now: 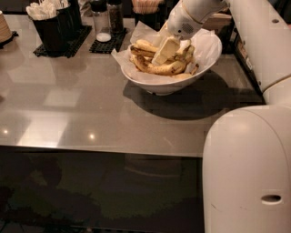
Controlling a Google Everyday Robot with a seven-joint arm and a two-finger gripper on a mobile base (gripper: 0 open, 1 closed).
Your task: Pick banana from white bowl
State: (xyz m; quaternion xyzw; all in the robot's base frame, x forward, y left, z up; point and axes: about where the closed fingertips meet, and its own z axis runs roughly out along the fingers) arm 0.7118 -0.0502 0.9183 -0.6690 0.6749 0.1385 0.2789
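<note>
Looks like a café or office snack bar. Long glossy grey surface (82,113), counter-style. At the back, a black caddy (51,32) stuffed with white napkins or cutlery (40,10), and two shaker jars (101,20) on a black mat (107,44). Self-serve fruit: paper-lined white bowl (159,85) piled with bananas (159,69). The robot arm's claw (166,50) is down in the bowl, on the pile. Dim indoor light with ceiling lamps reflected in the counter top.

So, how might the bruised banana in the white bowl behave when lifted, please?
The curved, brown-bruised banana is probably soft, denting easily. Wedged among other bananas, it may drag them. The tool is over them, in the glossy white bowl.
</note>
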